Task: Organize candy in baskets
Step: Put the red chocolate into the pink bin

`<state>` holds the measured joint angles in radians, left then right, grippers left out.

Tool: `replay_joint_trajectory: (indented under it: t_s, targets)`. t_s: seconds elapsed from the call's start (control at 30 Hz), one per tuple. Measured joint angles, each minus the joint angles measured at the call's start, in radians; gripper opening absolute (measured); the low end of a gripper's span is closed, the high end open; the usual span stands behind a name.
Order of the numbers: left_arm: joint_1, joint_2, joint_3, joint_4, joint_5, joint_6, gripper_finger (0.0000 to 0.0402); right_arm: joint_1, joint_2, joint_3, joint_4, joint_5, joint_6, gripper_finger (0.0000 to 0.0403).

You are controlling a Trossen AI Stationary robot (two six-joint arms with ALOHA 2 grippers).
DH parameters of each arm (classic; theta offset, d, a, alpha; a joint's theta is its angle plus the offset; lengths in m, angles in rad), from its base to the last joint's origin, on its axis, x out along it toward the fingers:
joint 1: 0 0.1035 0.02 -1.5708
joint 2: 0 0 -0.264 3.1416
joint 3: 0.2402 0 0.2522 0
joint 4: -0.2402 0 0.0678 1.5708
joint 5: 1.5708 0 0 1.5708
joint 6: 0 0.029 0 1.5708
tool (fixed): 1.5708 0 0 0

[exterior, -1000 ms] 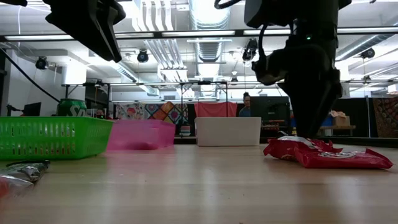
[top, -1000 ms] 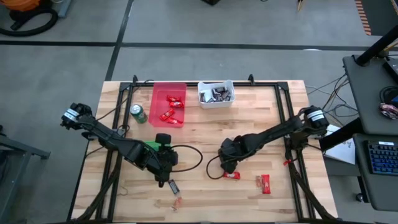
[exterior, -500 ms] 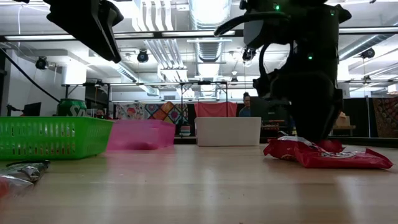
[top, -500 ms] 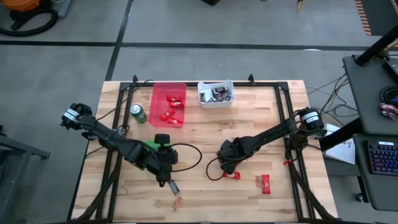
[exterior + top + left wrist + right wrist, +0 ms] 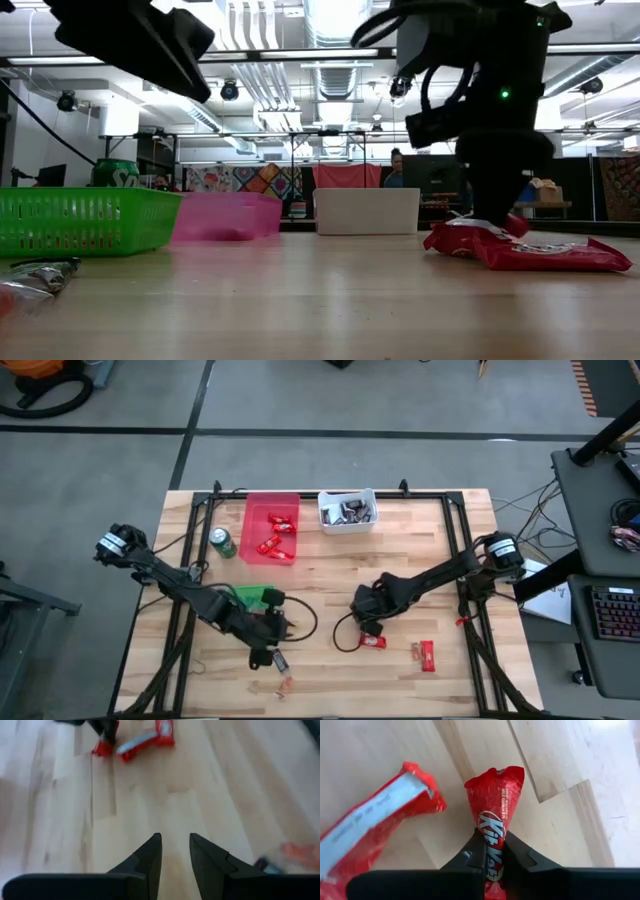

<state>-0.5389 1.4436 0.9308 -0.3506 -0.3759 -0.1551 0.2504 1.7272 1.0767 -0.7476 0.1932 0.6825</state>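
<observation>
My right gripper (image 5: 372, 626) stands over the table's middle right, shut on a red-wrapped candy bar (image 5: 495, 800). A second red bar (image 5: 375, 827) lies beside it, seam up, and a third (image 5: 427, 655) lies farther right. My left gripper (image 5: 175, 840) hangs open over bare wood near the green basket (image 5: 255, 597), with nothing between its fingers. The red basket (image 5: 272, 528) holds red bars; the white basket (image 5: 348, 510) holds dark and silver pieces. A dark candy (image 5: 278, 659) and a mixed-colour one (image 5: 285, 683) lie near the front edge. My right gripper pinches the red bar's two long sides (image 5: 492, 832) between its two fingers, about midway along it. The fingers come steeply from above and lie across the bar, and the wrapper is squeezed narrow there. The bar's far end (image 5: 495, 777) rests on the table.
A green soda can (image 5: 222, 543) stands left of the red basket. Black frame rails (image 5: 455, 550) run along the table's left and right sides. A cable loops on the wood between the two arms (image 5: 310, 622). Bare wood shows in the middle and at the front right.
My right gripper has rolled about its own line and shut on the red bar, staying over the same spot. My left gripper has tipped up and sunk toward the table's near edge, baring more of the green basket.
</observation>
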Motion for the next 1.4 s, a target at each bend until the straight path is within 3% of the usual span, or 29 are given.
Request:
replay_joint_trajectory:
  t_s: [0.17, 0.27, 0.33, 0.43, 0.57, 0.73, 0.87, 1.13, 1.4]
  targets:
    - [0.007, -0.027, -0.116, 0.29, -0.105, -0.006, 0.0084, 0.0, -0.048, -0.003, -0.006, 0.067, -0.045, 0.003]
    - [0.008, -0.028, -0.195, 0.519, -0.265, -0.007, 0.0084, 0.0, -0.092, -0.003, 0.021, 0.215, -0.049, 0.0032]
    - [0.011, -0.029, -0.243, 0.671, -0.317, 0.024, 0.0088, 0.0, -0.122, -0.004, 0.069, 0.309, -0.058, 0.003]
    - [0.02, -0.028, -0.307, 0.875, -0.344, 0.08, 0.0102, -0.001, -0.166, -0.007, 0.21, 0.375, -0.147, 0.0028]
    - [0.04, -0.028, -0.366, 1.063, -0.346, 0.109, 0.0134, 0.005, -0.189, -0.034, 0.537, 0.34, -0.347, 0.0029]
    - [0.042, -0.027, -0.39, 1.127, -0.348, 0.143, 0.0176, 0.006, -0.169, -0.102, 1.003, 0.153, -0.584, 0.0029]
    - [0.044, -0.027, -0.39, 1.128, -0.348, 0.143, 0.0198, 0.006, -0.135, -0.132, 1.215, 0.101, -0.67, 0.0029]
    - [0.044, -0.015, -0.383, 1.156, -0.313, 0.155, 0.021, 0.005, -0.085, -0.121, 1.257, 0.055, -0.716, 0.0029]
    - [0.052, 0.087, -0.337, 1.192, -0.312, 0.199, 0.0193, 0.004, -0.087, -0.121, 1.254, 0.034, -0.72, 0.0029]
